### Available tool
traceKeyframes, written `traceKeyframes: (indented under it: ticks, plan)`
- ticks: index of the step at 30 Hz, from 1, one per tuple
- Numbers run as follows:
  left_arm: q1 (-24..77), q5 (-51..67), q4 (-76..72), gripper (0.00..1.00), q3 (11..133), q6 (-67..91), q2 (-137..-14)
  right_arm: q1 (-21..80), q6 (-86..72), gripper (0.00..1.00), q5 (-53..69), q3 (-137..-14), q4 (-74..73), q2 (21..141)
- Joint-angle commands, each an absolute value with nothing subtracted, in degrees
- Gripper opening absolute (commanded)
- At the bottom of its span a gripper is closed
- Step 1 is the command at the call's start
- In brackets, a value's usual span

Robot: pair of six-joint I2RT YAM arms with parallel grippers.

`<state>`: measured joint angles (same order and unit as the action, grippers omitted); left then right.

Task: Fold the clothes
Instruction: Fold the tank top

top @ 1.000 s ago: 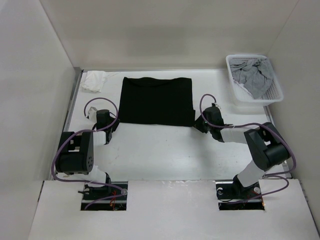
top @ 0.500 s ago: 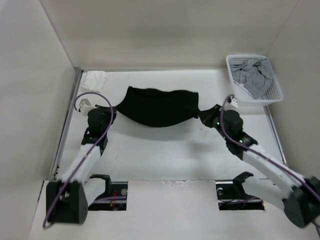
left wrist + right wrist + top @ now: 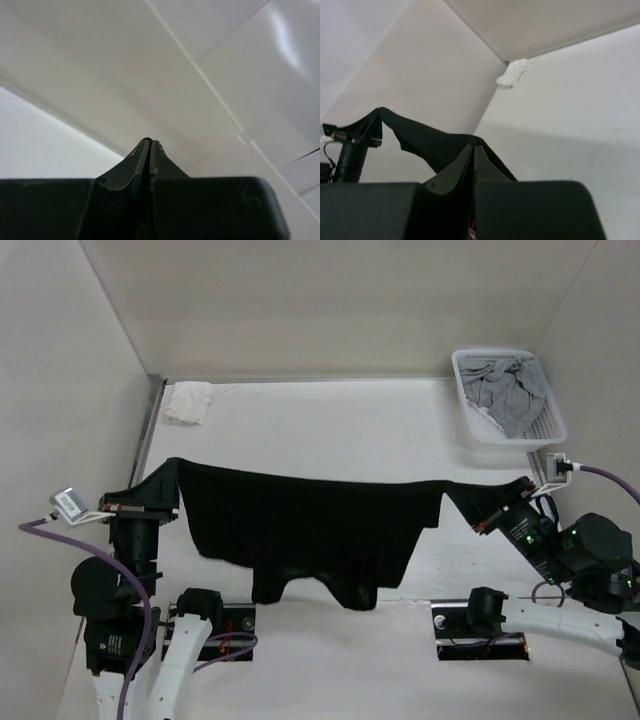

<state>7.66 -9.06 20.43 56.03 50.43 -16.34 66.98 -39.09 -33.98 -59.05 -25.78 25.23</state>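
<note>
Your left gripper point(image 3: 168, 478) and right gripper point(image 3: 492, 517) each have fingers clamped on an end of the garment point(image 3: 300, 530); it hangs stretched between the fingers, sagging below them.

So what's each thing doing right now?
black garment: held up, stretched between both arms, bottom hanging loose.
left fingers: shut on one top corner.
right fingers: shut on the other corner.
white cloth: crumpled in the far left corner.
grey garment: bunched in the basket.
basket: upright, far right.
</note>
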Motion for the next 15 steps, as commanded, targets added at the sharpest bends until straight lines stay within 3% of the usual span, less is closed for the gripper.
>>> traceKeyframes:
  ticks: [1,5,12,15]
  plan:
    - [7.86,-9.40,30.68,0.00,52.48,49.04,-18.02,72.89,-40.16,0.04,-43.50,-58.54,-32.43,26.71]
    - [7.86,-9.93,26.91,0.00,44.06,49.04,-21.78,68.18,-39.99,0.05,-42.11,-53.63,-29.54,31.72]
    - [7.51,-11.24,3.30,0.00,32.43,51.94,-45.39,29.01,-39.19,0.05,-4.27,-41.23,-5.23,52.16]
    - [7.34,-15.55,-7.52,0.00,34.97,52.03,-62.43,21.33,-40.25,0.05,2.28,-43.58,4.64,68.94]
